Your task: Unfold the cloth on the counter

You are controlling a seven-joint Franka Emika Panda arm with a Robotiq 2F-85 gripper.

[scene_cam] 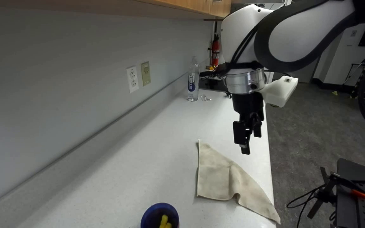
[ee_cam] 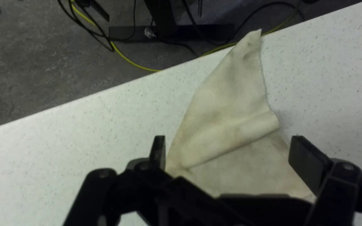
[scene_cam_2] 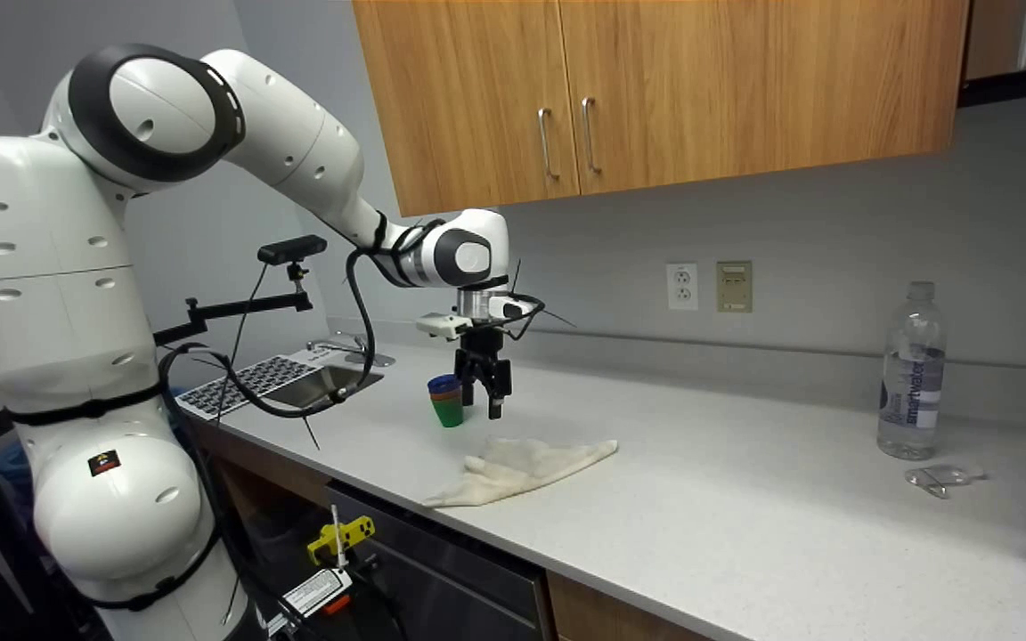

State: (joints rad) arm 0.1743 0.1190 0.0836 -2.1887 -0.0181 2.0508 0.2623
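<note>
Unfolding: Probable Step, Positioning for Grasp

At left, the stacked cups [scene_cam_2: 447, 405] stand on the counter [scene_cam_2: 727, 507]. To their right, from where I stand, the end effector [scene_cam_2: 482, 407] hangs above, jaws spread, carrying nothing. Below and rightward, the cloth [scene_cam_2: 522, 467] lies on the counter, a ridge [ee_cam: 233, 139] crossing it. Next move likely requires: descend, pinch the ridge, draw it flat.

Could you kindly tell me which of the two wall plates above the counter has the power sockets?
The white plate, on the left in both exterior views, with one socket above another; the beige plate sits to its right.
</note>
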